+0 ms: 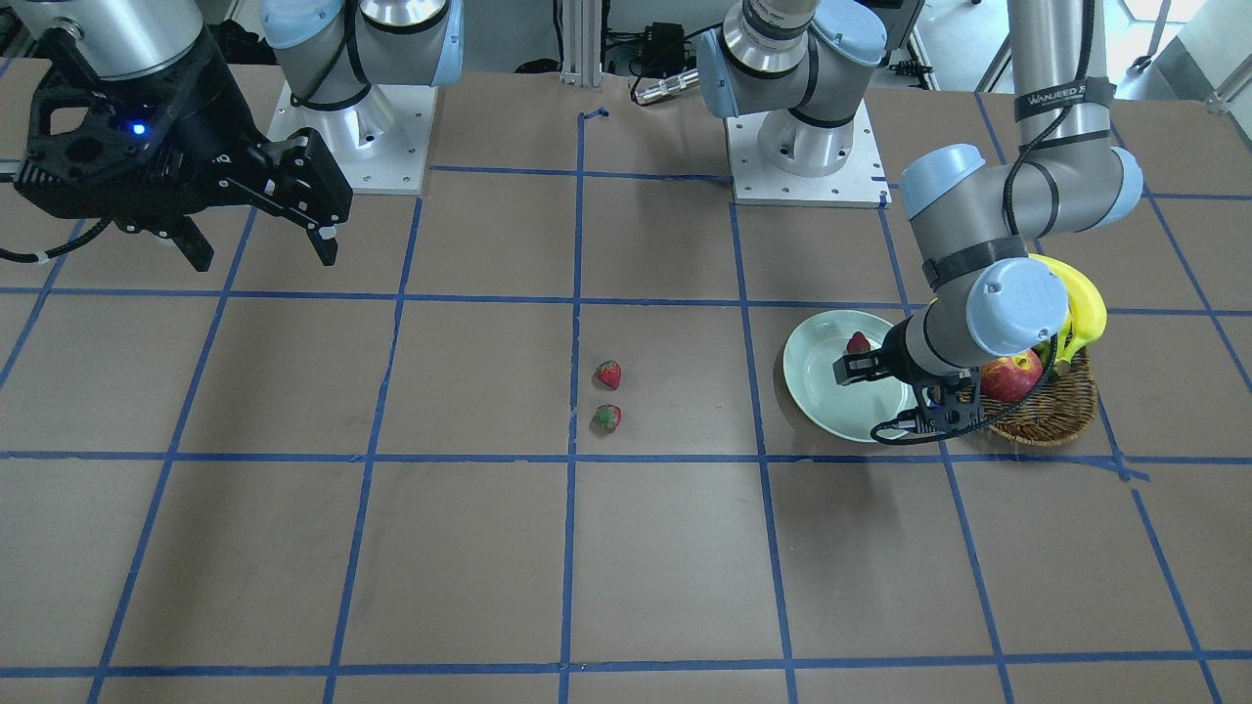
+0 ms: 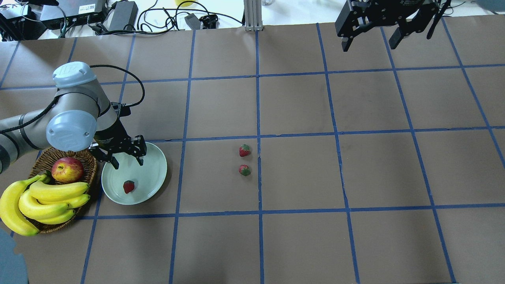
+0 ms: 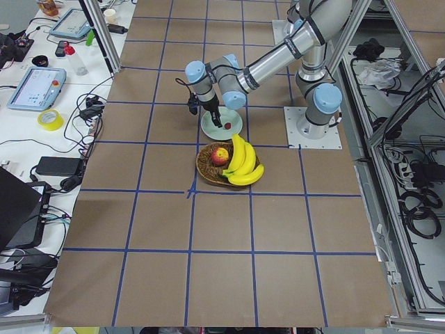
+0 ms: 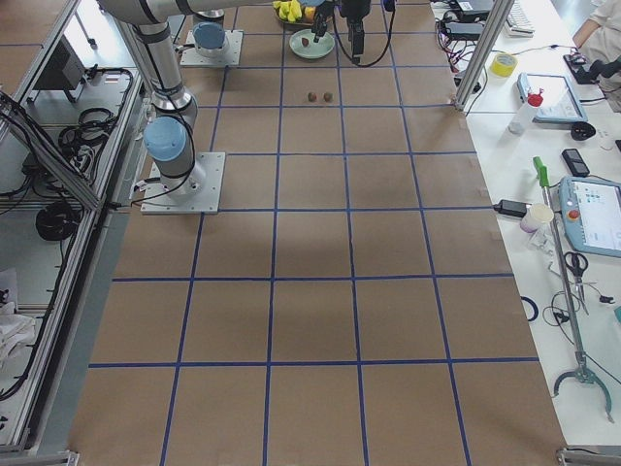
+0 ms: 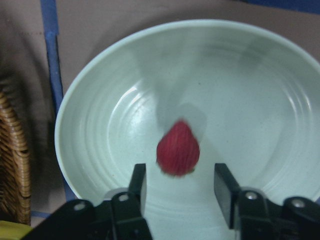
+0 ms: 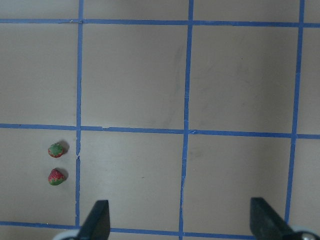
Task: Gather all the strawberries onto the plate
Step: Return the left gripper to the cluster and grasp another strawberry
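The pale green plate (image 2: 154,173) sits at the table's left, next to the basket. One strawberry (image 2: 129,186) lies in it, also seen blurred in the left wrist view (image 5: 178,154). My left gripper (image 2: 128,163) hangs open just above the plate, fingers (image 5: 223,187) apart on either side of the berry and not touching it. Two more strawberries (image 2: 244,150) (image 2: 244,170) lie side by side at the table's middle, also in the right wrist view (image 6: 56,149) (image 6: 56,176). My right gripper (image 2: 369,44) is open and empty, high over the far right.
A brown wicker basket (image 2: 39,157) holding a red-yellow apple (image 2: 67,169) and a bunch of bananas (image 2: 39,201) sits just off the plate's left side. Blue tape lines grid the brown table. Cables and boxes lie beyond the far edge.
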